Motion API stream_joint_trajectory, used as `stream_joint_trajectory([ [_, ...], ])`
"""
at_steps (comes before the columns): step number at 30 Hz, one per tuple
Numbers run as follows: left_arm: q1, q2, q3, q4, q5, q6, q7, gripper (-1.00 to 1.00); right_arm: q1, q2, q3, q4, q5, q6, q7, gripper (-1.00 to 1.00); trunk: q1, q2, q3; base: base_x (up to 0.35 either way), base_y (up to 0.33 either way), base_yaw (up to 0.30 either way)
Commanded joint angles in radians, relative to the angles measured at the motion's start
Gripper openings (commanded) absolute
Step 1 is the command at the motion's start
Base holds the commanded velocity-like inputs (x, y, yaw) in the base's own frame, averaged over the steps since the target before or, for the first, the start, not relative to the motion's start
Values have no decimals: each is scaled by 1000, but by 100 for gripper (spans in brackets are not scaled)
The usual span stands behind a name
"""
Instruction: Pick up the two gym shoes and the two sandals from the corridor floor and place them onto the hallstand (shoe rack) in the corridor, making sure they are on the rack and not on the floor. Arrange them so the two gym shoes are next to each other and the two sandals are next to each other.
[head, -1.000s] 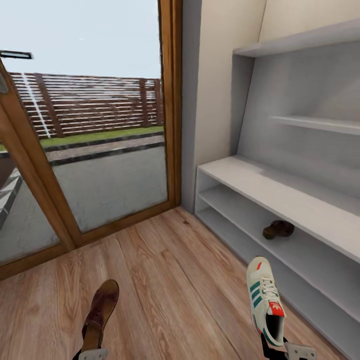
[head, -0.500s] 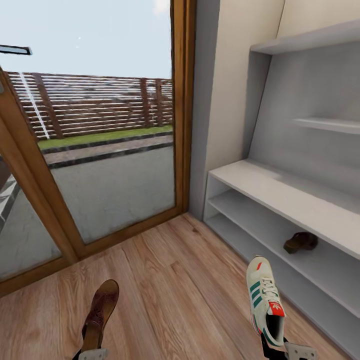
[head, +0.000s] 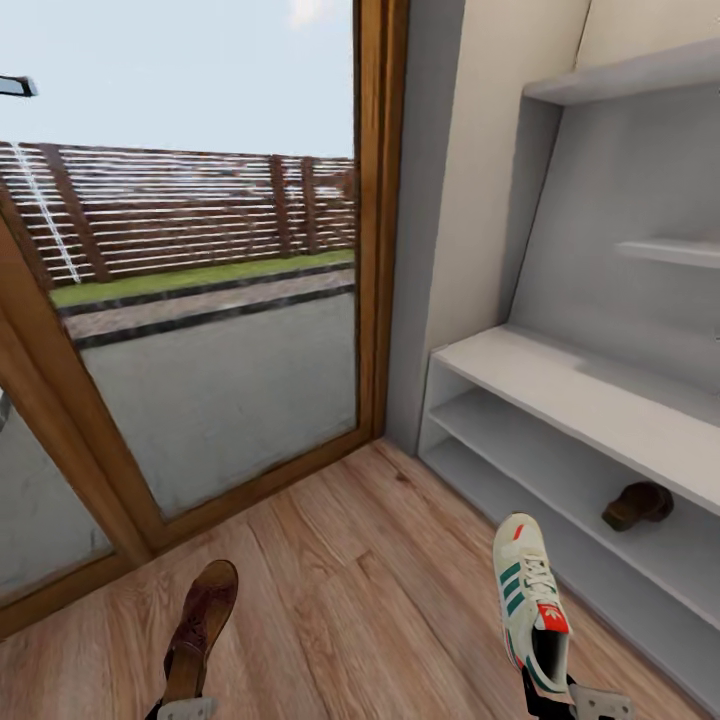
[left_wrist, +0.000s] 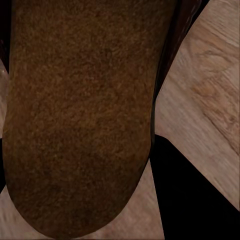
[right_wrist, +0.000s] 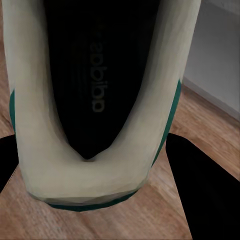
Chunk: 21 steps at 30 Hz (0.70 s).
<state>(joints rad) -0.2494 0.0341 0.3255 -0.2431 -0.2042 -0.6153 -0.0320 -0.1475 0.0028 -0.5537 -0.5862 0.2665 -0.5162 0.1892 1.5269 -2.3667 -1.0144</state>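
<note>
Head view, corridor beside a glazed wooden door (head: 370, 200). Left gripper (head: 185, 708): seen at the lower edge, closed on the heel end of one brown sandal (head: 200, 630), which is held above the corridor floor (head: 360, 560) with its toe pointing forward. Right gripper (head: 575, 700): closed on the heel of one gym shoe (head: 530, 600), likewise held out forward. Second sandal (head: 637, 504): lying inside an open compartment of the hallstand (head: 560, 385), well apart from both held shoes. Left wrist view: sandal footbed (left_wrist: 80, 115) seen close, floor behind. Right wrist view: shoe opening (right_wrist: 95, 80) seen close.
</note>
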Motion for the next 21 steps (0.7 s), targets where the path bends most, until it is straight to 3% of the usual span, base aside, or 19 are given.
stream_joint_trajectory([
  [1,-1,0,9,1,-11,-3,-3,-100,-1,1,-8,0,5,-4,9,-100,0,0,-1,275,244,-244],
  [14,-1,0,9,1,-12,-3,-3,-100,-1,1,-9,0,5,-4,6,-100,0,0,-1,204,254,-267],
  [21,-1,0,9,1,-12,-3,-3,-100,-1,1,-9,0,5,-4,6,-100,0,0,-1,20,45,-274],
])
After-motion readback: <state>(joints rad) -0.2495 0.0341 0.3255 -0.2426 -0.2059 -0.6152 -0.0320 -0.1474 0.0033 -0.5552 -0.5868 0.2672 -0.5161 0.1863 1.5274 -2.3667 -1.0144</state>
